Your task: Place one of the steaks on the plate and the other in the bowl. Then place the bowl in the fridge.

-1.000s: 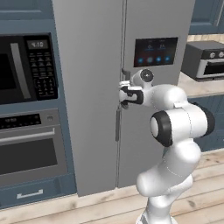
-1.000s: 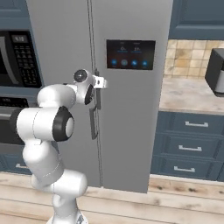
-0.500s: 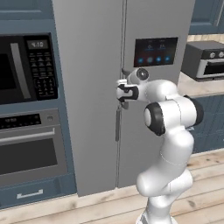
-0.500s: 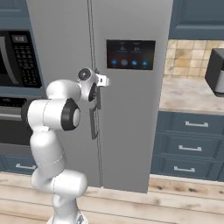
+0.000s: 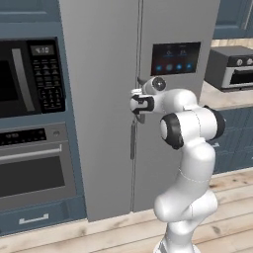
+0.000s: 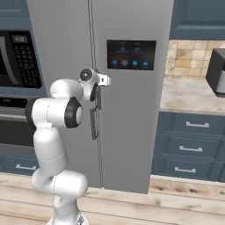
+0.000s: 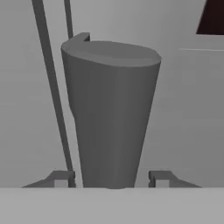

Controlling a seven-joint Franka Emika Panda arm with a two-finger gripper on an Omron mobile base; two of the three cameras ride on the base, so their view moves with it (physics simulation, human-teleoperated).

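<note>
The tall grey double-door fridge [image 5: 99, 99] [image 6: 132, 132] stands shut in front of me. My gripper [image 5: 138, 112] [image 6: 97, 97] is at the top of the right door's vertical handle [image 5: 132, 143] [image 6: 93, 125], by the seam between the doors. In the hand view the grey handle [image 7: 109, 113] stands between the two fingertips [image 7: 159, 177], with a narrow gap on each side, so the gripper [image 7: 113, 177] is open around it. The steaks, the plate and the bowl are out of view.
A black built-in microwave [image 5: 29, 79] [image 6: 17, 59] and an oven [image 5: 34, 168] sit left of the fridge. To the right a counter [image 6: 193, 94] over blue drawers [image 6: 191, 149] carries a toaster oven [image 5: 232, 66]. Wooden floor lies below.
The elbow has swung in towards the fridge while the hand stayed at the handle. The fingers have come closer together around the handle.
</note>
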